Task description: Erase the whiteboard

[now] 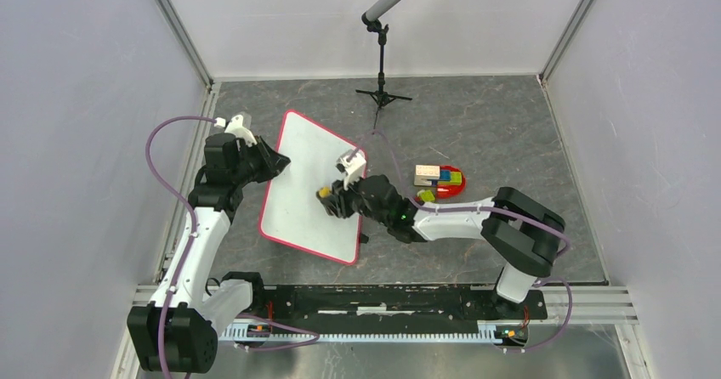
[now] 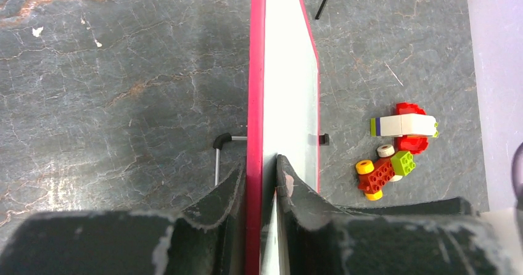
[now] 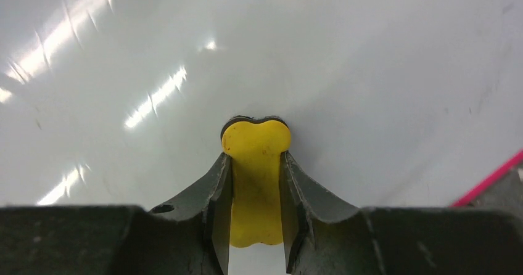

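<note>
The whiteboard (image 1: 298,200) sits slantwise on the dark table (image 1: 476,115) with bare surface off its near and far ends, while a microphone stand (image 1: 382,73) rises beyond its far corner and a cluster of toy blocks (image 1: 439,182) lies just off its right edge. The left gripper (image 2: 260,167) is clamped on the red frame of the board's left long edge, one finger on each face. The right gripper (image 3: 256,164) is closed around a yellow eraser (image 3: 256,139), whose tip presses on the white surface near the middle of the board, well inside the frame.
</note>
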